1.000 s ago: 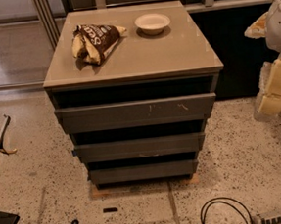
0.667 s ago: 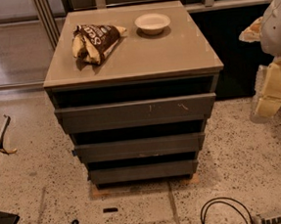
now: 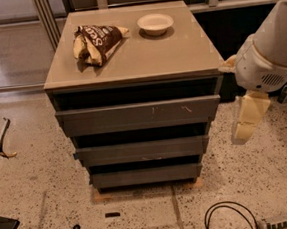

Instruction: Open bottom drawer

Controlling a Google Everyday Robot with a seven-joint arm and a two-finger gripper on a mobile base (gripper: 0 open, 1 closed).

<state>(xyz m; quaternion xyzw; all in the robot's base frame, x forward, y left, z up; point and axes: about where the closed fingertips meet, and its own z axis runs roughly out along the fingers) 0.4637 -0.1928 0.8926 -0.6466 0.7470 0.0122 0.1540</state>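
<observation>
You are in the approach step: nothing has been pulled. The bottom drawer point(image 3: 146, 175) sits closed, lowest of the 3 fronts, just above the floor and set back under the middle drawer point(image 3: 141, 151) and the scratched top drawer point(image 3: 138, 116). Your hand point(image 3: 243, 130) hangs off the right side of the cabinet, level with the middle front and well apart from the target. From this view you cannot tell whether it is wide or narrow.

Next, I judge, you need to bring the hand down and leftward to the front of the lowest drawer. With no handle there, you will likely have to catch its top edge in the dark gap above it and draw it straight out.

Compared with 1 second ago, the hand has come further into view, toward the cabinet. The drawers, and the chip bag point(image 3: 96, 42) and bowl point(image 3: 155, 23) on the table point(image 3: 178, 53), have not shifted.
</observation>
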